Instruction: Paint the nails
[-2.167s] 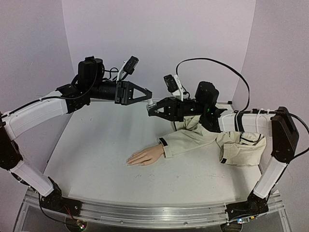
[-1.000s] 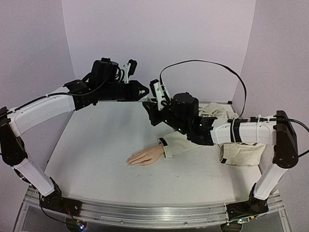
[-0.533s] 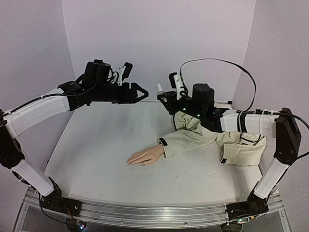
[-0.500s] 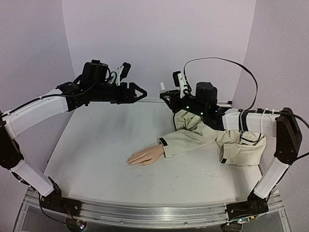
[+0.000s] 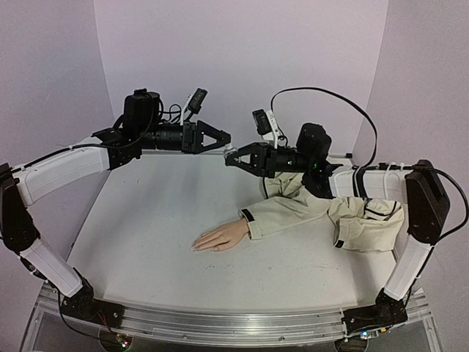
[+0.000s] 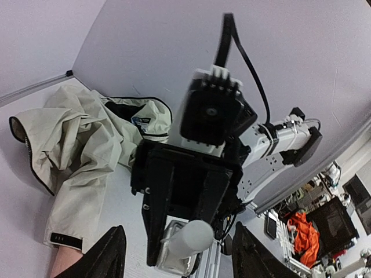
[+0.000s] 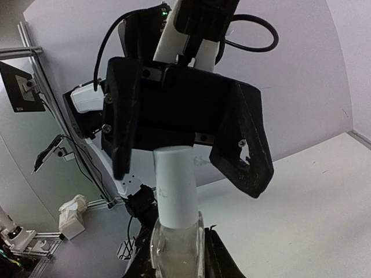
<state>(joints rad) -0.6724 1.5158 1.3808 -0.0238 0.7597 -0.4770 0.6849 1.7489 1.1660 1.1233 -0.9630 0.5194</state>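
Observation:
The pale mannequin hand lies flat on the table, coming out of a beige sleeve; its nails are too small to make out. My right gripper is shut on a small clear bottle with a white cap, held in the air above the table's back. My left gripper is open and faces it tip to tip. In the right wrist view its black fingers stand either side of the cap, apart from it. The left wrist view shows the capped bottle between my left fingers.
The rest of the beige garment is bunched at the right of the table under my right arm. The white table has a purple wall behind and on both sides. A metal rail runs along the near edge.
My right gripper has swung left and down with the bottle, bringing it up to my left gripper. My left gripper has shifted a little right and now faces the cap.

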